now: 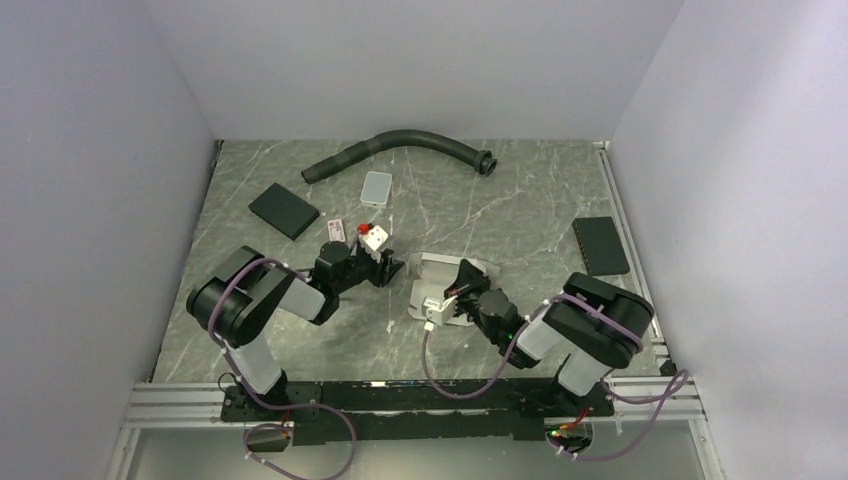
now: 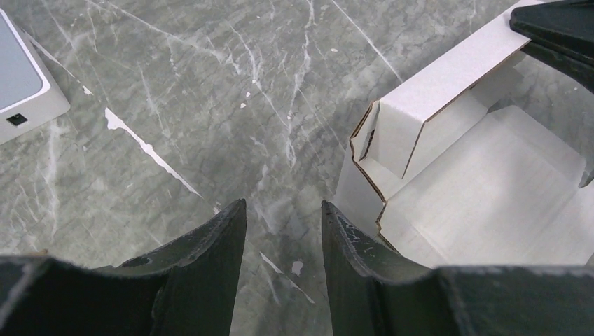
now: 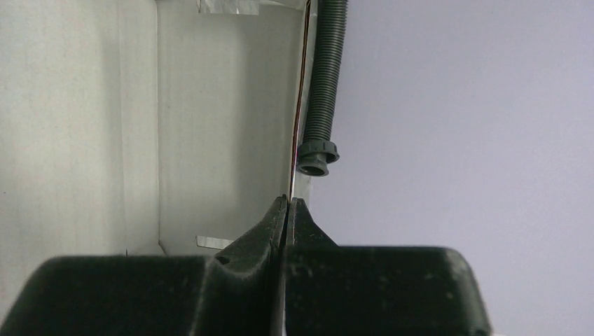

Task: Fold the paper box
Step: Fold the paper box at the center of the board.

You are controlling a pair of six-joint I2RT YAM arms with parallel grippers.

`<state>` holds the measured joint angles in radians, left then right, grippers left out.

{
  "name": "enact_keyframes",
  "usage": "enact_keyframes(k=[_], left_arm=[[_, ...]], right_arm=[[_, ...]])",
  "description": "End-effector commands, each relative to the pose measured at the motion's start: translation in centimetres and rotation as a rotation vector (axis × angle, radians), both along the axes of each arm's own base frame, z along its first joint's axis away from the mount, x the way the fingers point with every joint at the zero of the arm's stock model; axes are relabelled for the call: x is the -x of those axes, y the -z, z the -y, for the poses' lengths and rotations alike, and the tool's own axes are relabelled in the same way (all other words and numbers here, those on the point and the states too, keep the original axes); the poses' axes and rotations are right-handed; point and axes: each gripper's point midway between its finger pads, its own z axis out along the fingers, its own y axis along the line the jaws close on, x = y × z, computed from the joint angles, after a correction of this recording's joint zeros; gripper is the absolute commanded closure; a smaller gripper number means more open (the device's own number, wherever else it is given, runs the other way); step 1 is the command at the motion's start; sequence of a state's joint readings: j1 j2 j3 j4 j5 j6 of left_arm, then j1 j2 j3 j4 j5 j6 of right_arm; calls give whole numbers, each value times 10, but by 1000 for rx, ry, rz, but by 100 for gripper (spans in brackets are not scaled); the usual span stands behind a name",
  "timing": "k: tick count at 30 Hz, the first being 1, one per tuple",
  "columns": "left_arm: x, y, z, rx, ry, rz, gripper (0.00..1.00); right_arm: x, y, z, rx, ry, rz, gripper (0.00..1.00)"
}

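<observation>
While my right gripper [image 3: 287, 204] pinches a raised wall of the paper box [image 2: 483, 182] on the desk [image 2: 210, 105], I'm judging we're mid wall-folding. My left gripper [image 2: 284, 210] hangs narrowly parted, empty, just beside it; next, it should tuck the near flap.

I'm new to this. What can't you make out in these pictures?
Top view: right gripper covers part of the white thin-cardboard paper box.
Top view: red and white items by the left gripper, too small to identify.
Left wrist: grey-topped white slab, cut by the left edge.
Right wrist: ribbed dark hose, cut by the top edge.
</observation>
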<state>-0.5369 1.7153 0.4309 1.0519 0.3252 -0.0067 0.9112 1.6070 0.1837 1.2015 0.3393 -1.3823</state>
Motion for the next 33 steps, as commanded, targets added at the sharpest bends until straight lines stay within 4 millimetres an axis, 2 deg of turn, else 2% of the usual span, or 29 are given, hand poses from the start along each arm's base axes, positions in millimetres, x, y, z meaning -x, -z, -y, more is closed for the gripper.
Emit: enact_keyframes(k=[1, 8, 21, 33], left_arm=[[-4, -13, 3, 9, 36, 126, 52], [7, -17, 8, 16, 110, 187, 52], [23, -18, 30, 38, 238, 177, 53], [19, -21, 37, 30, 252, 194, 51]], right_arm=[[2, -16, -4, -28, -23, 91, 100], [4, -10, -6, -31, -32, 66, 100], [5, -7, -7, -37, -36, 41, 100], [7, -1, -10, -23, -45, 18, 100]])
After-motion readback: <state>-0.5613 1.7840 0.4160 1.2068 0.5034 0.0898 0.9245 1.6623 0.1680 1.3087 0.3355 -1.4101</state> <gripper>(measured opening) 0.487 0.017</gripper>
